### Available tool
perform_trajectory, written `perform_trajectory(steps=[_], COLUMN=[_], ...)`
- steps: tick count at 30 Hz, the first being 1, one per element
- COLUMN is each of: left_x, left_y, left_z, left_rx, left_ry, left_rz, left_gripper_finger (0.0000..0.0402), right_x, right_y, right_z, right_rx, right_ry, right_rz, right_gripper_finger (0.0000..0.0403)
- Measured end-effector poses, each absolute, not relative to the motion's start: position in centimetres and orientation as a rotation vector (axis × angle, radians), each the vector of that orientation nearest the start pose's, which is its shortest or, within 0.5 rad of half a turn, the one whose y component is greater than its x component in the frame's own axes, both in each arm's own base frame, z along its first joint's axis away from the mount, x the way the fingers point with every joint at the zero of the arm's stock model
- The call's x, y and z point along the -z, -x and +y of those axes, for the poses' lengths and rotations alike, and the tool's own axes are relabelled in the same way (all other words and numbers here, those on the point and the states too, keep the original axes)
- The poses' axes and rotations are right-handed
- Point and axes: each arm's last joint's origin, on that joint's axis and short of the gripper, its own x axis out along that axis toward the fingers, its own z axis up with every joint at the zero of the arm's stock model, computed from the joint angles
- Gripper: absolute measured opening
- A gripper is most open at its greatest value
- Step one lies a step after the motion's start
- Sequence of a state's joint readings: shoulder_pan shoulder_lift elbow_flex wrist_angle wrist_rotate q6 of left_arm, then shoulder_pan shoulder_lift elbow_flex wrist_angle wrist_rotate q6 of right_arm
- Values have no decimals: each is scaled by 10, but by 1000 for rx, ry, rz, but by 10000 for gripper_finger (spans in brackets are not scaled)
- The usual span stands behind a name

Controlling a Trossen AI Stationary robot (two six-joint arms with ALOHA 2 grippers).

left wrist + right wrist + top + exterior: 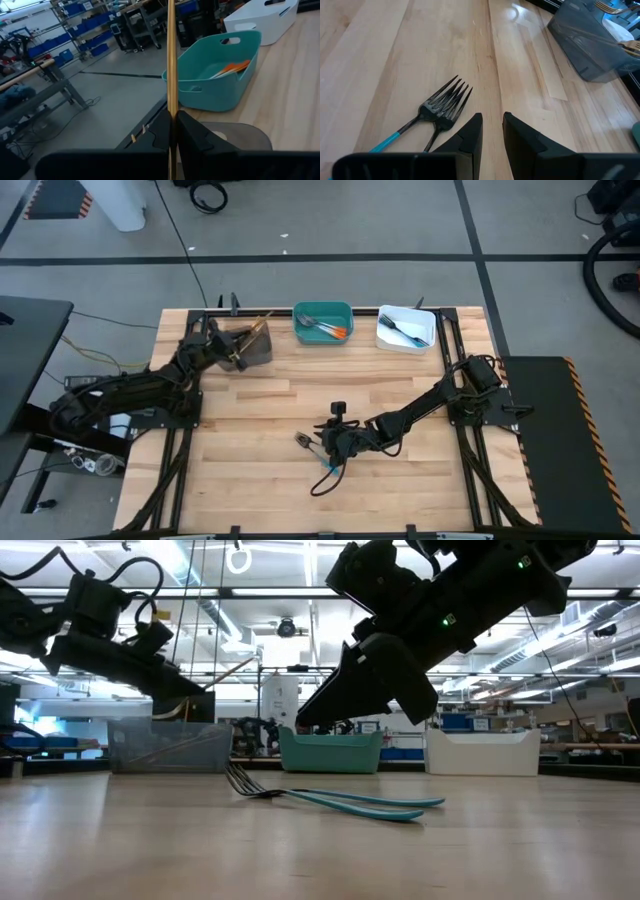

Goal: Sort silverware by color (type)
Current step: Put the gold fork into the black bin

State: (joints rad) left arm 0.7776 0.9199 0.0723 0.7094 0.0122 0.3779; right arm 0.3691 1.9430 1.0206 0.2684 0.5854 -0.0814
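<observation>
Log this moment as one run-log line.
left hand: shut on gold utensil, over grey bin | right hand: slightly parted, empty, beside blue-handled forks

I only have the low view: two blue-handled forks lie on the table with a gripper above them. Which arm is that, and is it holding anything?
Observer: That is the right gripper. Its fingers are slightly apart with nothing between them, just short of the forks.
Operator: And the other arm, at the grey bin?
Observer: The left gripper is shut on a slim gold utensil, above the grey bin. I cannot tell whether it is a fork or a spoon.
Operator: What is in the teal bin?
Observer: From above, the teal bin holds orange-handled silverware.
</observation>
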Motion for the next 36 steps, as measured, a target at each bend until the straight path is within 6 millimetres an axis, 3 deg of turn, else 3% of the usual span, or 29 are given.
perform_trajectory(steps=[8,36], left_x=[-139,-125], left_y=[-103,-98], left_z=[112,112], left_rx=[-738,-776], left_ry=[-249,-24], left_rz=[302,383], left_gripper_finger=[24,37], right_x=[-134,-138], right_y=[-365,-370], right_z=[124,117], right_rx=[184,173], right_ry=[379,431], right_rz=[592,561], right_gripper_finger=[83,83])
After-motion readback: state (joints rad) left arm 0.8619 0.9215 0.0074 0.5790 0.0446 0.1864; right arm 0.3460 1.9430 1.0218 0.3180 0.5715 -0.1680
